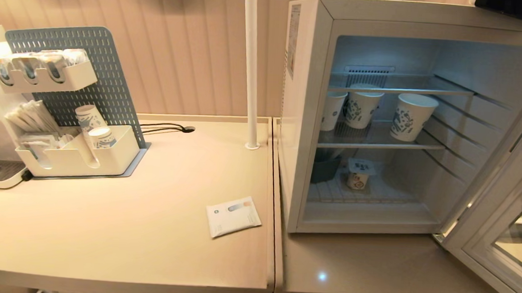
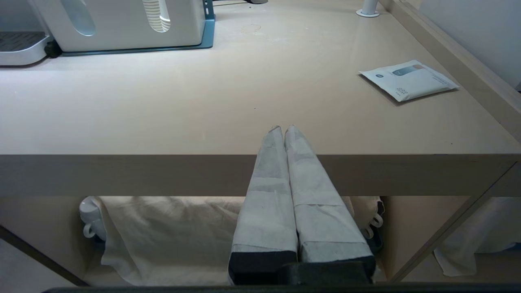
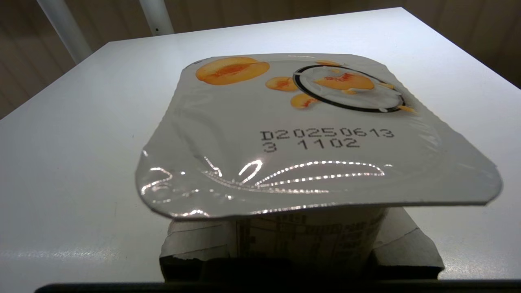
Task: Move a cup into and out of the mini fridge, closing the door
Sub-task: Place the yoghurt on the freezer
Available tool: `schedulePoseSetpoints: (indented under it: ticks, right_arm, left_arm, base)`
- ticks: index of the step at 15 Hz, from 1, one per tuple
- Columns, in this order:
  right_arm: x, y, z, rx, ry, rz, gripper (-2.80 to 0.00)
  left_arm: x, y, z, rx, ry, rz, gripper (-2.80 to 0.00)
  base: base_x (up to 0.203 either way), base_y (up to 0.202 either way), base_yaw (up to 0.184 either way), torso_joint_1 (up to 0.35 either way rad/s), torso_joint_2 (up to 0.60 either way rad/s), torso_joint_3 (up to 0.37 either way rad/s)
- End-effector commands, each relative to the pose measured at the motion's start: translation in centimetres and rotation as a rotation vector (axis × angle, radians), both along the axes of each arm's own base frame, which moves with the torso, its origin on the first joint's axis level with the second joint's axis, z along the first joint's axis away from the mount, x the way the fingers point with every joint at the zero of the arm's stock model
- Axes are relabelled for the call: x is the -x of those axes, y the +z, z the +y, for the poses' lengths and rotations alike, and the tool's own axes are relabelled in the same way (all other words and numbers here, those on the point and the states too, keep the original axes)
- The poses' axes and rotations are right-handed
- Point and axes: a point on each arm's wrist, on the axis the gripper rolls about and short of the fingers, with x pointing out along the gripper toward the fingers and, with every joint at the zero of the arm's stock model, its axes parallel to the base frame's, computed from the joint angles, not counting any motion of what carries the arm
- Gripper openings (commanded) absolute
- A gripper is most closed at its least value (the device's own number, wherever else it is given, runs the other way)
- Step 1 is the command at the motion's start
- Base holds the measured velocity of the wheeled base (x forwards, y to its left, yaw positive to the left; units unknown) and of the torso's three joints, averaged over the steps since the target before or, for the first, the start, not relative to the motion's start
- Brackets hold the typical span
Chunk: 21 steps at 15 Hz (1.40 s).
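Note:
The mini fridge point(image 1: 309, 122) stands on the right table with its door point(image 1: 489, 221) swung wide open to the right. A small white cup point(image 1: 359, 174) with a square foil lid and an orange mark sits on the lowest wire shelf. In the right wrist view my right gripper point(image 3: 303, 240) is shut on a second such cup point(image 3: 317, 134), its lid printed with peaches, its taped fingers point(image 3: 195, 244) pressing both sides. It hangs over the fridge's flat white top point(image 3: 81, 134). My left gripper point(image 2: 283, 129) is shut and empty, parked at the left table's front edge.
Three taller patterned paper cups point(image 1: 411, 115) stand on the fridge's middle shelf, and a dark container point(image 1: 325, 167) sits beside the small cup. A white sachet point(image 1: 233, 215) lies on the left table. A pegboard organiser point(image 1: 77, 110) stands at back left. A white pole point(image 1: 251, 65) rises beside the fridge.

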Motion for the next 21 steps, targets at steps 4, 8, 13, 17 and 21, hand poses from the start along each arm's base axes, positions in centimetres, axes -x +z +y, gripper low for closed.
schedulePoseSetpoints:
  ticks: [4,8,13,17,21]
  right_arm:
    - [-0.3,-0.1,0.1,0.000,-0.002,0.005,-2.80]
    - [-0.6,0.5,-0.1,-0.005,-0.011,-0.013,-2.80]
    - [-0.2,1.0,-0.2,-0.008,-0.011,-0.025,-2.80]
    - [-0.4,0.6,-0.1,-0.007,-0.011,-0.017,-2.80]
    - [-0.5,0.6,-0.1,-0.007,-0.009,-0.014,-2.80]
  left_arm:
    - [0.0,0.0,0.0,0.000,0.000,0.000,-2.80]
    - [0.0,0.0,0.0,0.000,0.000,-0.001,-2.80]
    - [0.0,0.0,0.0,0.000,0.000,0.000,-2.80]
    - [0.0,0.0,0.0,0.000,0.000,0.000,-2.80]
    - [0.0,0.0,0.0,0.000,0.000,0.000,-2.80]
  base:
    - [0.000,0.000,0.000,0.000,0.00,0.000]
    - [0.000,0.000,0.000,0.000,0.00,0.000]
    - [0.000,0.000,0.000,0.000,0.00,0.000]
    - [0.000,0.000,0.000,0.000,0.00,0.000]
    - [0.000,0.000,0.000,0.000,0.00,0.000]
